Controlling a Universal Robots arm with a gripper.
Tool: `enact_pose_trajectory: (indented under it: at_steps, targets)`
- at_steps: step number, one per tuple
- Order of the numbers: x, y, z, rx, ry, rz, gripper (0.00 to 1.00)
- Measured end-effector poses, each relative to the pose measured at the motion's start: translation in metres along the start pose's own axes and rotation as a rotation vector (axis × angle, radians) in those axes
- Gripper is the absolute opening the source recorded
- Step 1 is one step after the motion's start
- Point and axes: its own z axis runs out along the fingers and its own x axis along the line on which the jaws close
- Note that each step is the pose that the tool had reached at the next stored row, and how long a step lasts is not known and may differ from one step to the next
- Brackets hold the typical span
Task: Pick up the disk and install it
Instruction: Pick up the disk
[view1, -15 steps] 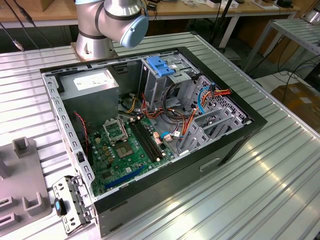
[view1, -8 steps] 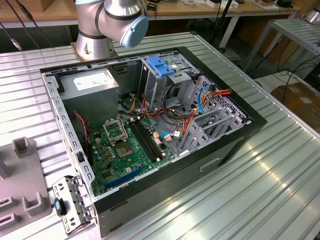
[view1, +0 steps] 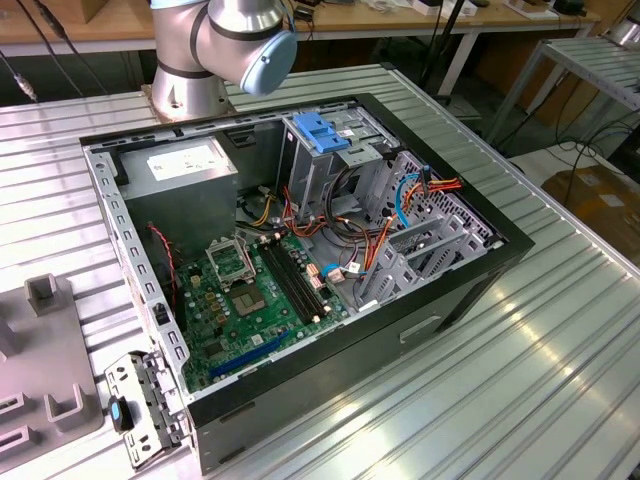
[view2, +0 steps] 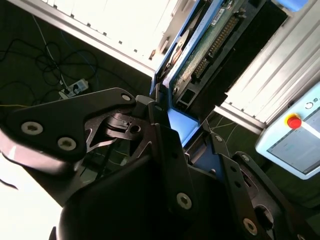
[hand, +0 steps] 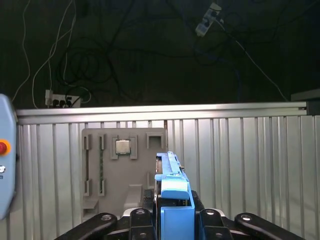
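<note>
1. Black fingers (view2: 165, 145) of the hand (hand: 174, 216) sit closest to the lens in both wrist views. They are pressed together on the disk (hand: 169, 167), one on each broad face, so it stands edge-on between them.
2. Its blue rail (hand: 176, 200) runs along the edge that faces the first wrist view. The second wrist view shows a green circuit board (view2: 210, 40) on one face.
3. I judge the disk stiff, dense for its size and sensitive to knocks. The smooth metal could slip and the board side is fragile, so a firm hold on the body or rails, clear of the board's parts, suits best.
4. The disk hangs over the ribbed worktop (hand: 240, 165), with the grey fixture tray (hand: 120, 175) lying on the worktop beyond it.
5. In the exterior view, that tray lies at 8 o'clock from the open computer case (view1: 330, 370). Inside the case, the power supply (view1: 185, 170) sits at 11 o'clock and the drive cage (view1: 325, 150) at 12 o'clock. The arm (view1: 225, 40) stands beyond.
</note>
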Motion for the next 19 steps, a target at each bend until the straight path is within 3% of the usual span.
enact_pose_trajectory:
  at_steps: [4, 5, 19]
  targets:
    - [-0.0002, -0.0003, -0.0057, -0.005, -0.0018, 0.0, 0.37]
    - [-0.0003, -0.0006, -0.0112, -0.01, -0.0031, 0.0, 0.37]
    - [-0.0008, -0.0019, -0.0304, -0.0284, -0.0069, 0.001, 0.37]
